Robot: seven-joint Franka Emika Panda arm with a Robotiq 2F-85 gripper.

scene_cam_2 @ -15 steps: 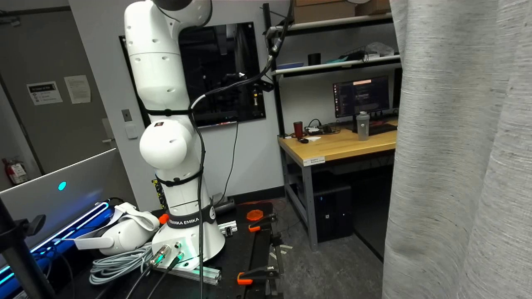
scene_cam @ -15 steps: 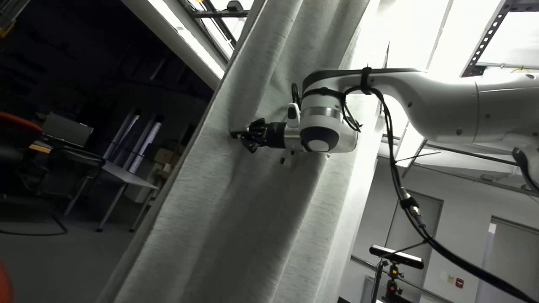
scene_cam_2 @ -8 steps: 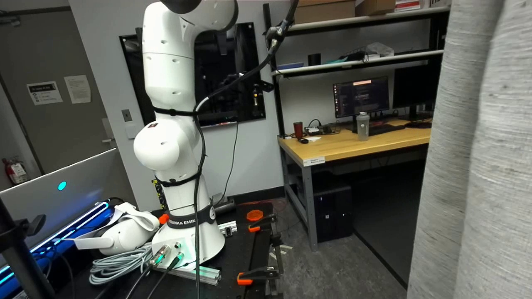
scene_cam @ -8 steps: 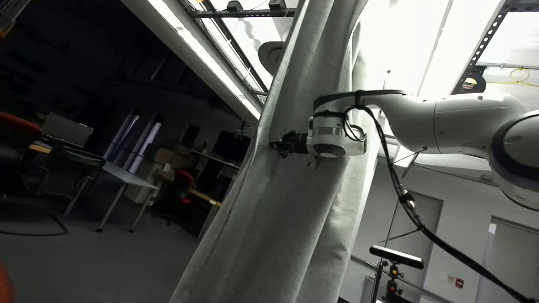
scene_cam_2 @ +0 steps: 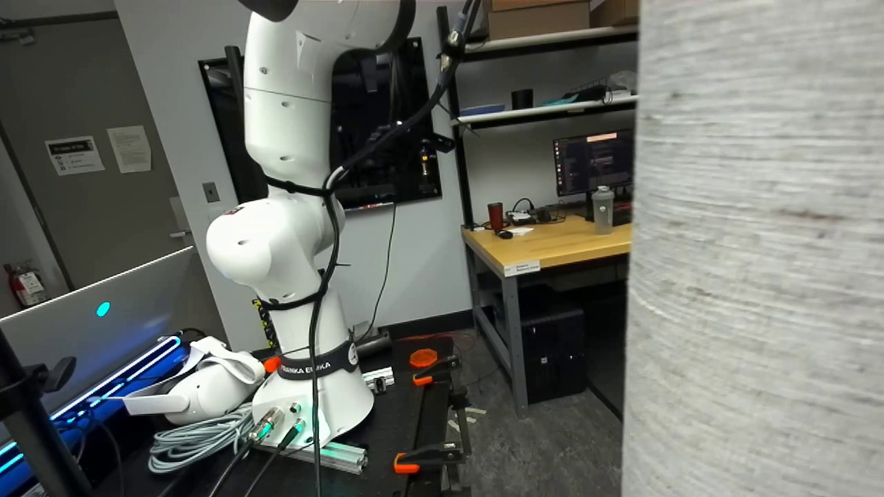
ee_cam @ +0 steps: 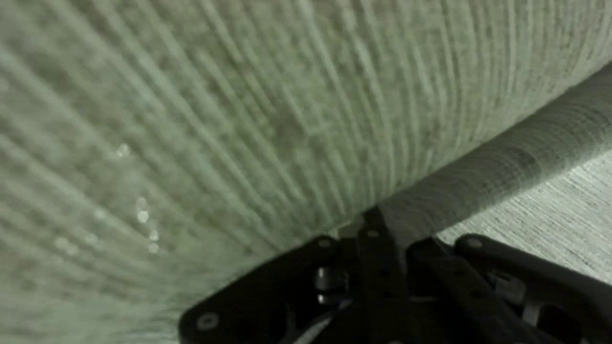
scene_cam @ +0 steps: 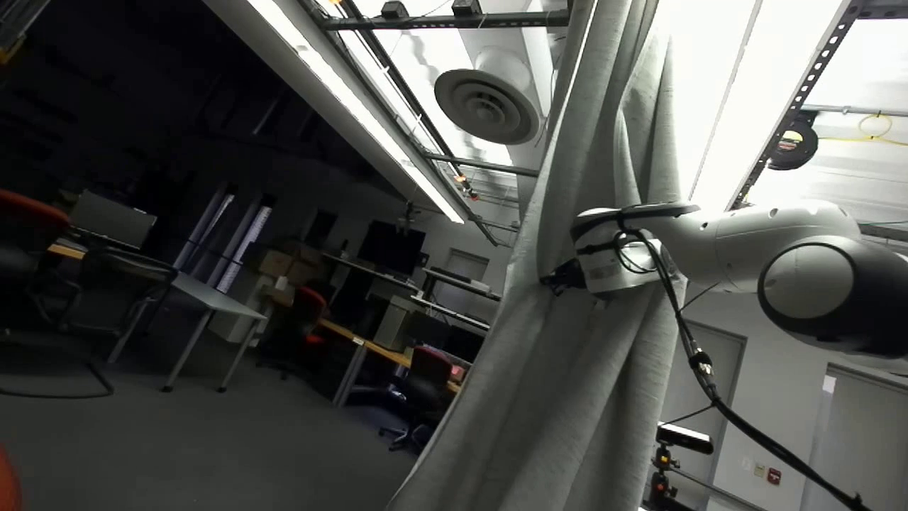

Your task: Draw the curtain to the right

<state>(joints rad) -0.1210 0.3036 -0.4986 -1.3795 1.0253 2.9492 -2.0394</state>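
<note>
The curtain (scene_cam: pixel 560 404) is a tall pale grey-white drape, bunched in deep lengthwise folds. It also fills the right side of an exterior view (scene_cam_2: pixel 753 248), close to that camera. My gripper (scene_cam: pixel 550 279) is at the curtain's left part in an exterior view, at about mid-height of the picture. In the wrist view, the curtain (ee_cam: pixel 267 110) fills most of the picture, and a narrow fold of it runs between the dark fingers of the gripper (ee_cam: pixel 400 230). The fingers are closed on that fold. The fingertips are partly hidden by fabric. The gripper is out of view in an exterior view showing the base.
A sensor bar on a stand (scene_cam: pixel 684 438) is at lower right, partly behind the curtain. A black cable (scene_cam: pixel 766 429) hangs from the arm. The arm's base table (scene_cam_2: pixel 407 414) carries clamps and a headset (scene_cam_2: pixel 214 390). A wooden desk (scene_cam_2: pixel 566 241) stands behind.
My gripper has moved right and somewhat up with the curtain. The curtain's left edge has moved right, uncovering desks and a ceiling vent. Close fabric now covers more of an exterior view.
</note>
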